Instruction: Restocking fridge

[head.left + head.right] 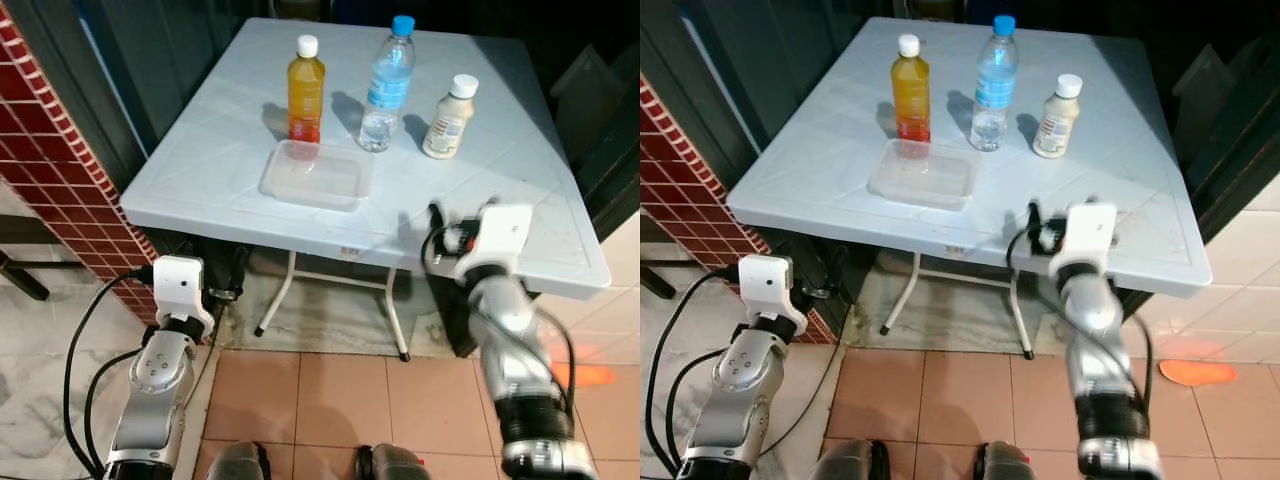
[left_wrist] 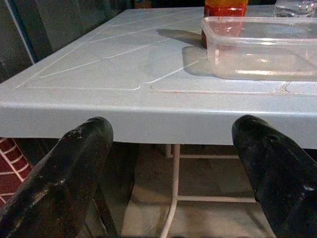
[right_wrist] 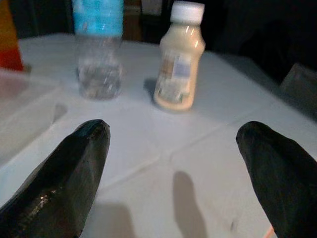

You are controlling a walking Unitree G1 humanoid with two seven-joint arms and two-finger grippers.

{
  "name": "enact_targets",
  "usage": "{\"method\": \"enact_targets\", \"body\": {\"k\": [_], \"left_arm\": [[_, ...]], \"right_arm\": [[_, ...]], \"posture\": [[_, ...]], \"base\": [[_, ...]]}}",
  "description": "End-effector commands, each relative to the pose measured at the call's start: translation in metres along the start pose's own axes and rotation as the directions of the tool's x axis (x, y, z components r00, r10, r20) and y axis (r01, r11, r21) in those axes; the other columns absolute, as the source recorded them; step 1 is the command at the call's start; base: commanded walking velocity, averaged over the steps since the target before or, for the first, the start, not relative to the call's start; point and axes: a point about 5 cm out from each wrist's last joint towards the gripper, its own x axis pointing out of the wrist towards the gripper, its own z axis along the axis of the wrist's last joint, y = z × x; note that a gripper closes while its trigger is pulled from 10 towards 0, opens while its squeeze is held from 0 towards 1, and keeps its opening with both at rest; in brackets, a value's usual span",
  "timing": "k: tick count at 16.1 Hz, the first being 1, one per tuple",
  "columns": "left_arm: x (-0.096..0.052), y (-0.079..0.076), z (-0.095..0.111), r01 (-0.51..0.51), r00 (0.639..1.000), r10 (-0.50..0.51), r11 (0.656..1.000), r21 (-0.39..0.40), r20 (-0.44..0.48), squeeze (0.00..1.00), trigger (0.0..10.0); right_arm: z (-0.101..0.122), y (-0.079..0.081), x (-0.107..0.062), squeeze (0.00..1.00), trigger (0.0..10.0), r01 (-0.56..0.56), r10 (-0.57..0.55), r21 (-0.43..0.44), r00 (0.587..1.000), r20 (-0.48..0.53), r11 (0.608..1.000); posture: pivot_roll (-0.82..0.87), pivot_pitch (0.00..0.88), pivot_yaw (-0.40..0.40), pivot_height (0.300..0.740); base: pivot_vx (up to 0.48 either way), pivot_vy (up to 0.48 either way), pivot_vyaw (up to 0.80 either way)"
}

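Colours on the pale grey-blue table [image 1: 200, 150]

Orange juice bottle [image 1: 306, 89] showing white cap; water bottle [image 1: 387, 85] wearing blue cap and label; cream bottle [image 1: 449, 117]; clear container [image 1: 316, 175]; red brick wall [image 1: 60, 170] left.

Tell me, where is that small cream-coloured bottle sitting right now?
The cream bottle stands upright on the white table, toward the far right, just right of the water bottle and ahead of the right gripper.
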Motion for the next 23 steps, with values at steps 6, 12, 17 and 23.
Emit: {"method": "enact_targets", "body": {"k": [6, 12, 17, 23], "left_arm": [[-0.010, 0.013, 0.002, -0.018, 0.999, 0.019, 0.999, 0.036, -0.026, 0.00, 10.0], [-0.016, 0.018, 0.008, -0.013, 1.000, 0.014, 0.998, 0.063, -0.026, 0.00, 10.0], [-0.021, 0.019, 0.011, -0.005, 0.999, 0.008, 0.997, 0.077, -0.035, 0.00, 10.0], [-0.019, 0.020, 0.014, -0.001, 0.999, 0.004, 0.996, 0.084, -0.038, 0.00, 10.0]], "right_arm": [[0.013, 0.013, 0.025, 0.00, 10.0, -0.029, 0.025, 0.079, 0.998, 0.055, 0.996], [0.032, 0.027, 0.054, 0.00, 10.0, -0.087, 0.071, 0.155, 0.992, 0.107, 0.984], [0.043, 0.046, 0.077, 0.00, 10.0, -0.149, 0.128, 0.288, 0.988, 0.090, 0.946], [0.034, 0.050, 0.079, 0.00, 10.0, -0.105, 0.094, 0.343, 0.994, 0.047, 0.934]], "posture": [[0.08, 0.130, 0.061, 0.740], [0.13, 0.135, 0.074, 0.740], [0.17, 0.135, 0.083, 0.740], [0.16, 0.129, 0.083, 0.740]], "base": [[0.000, 0.000, 0.00], [0.000, 0.000, 0.00], [0.000, 0.000, 0.00], [0.000, 0.000, 0.00]]}}
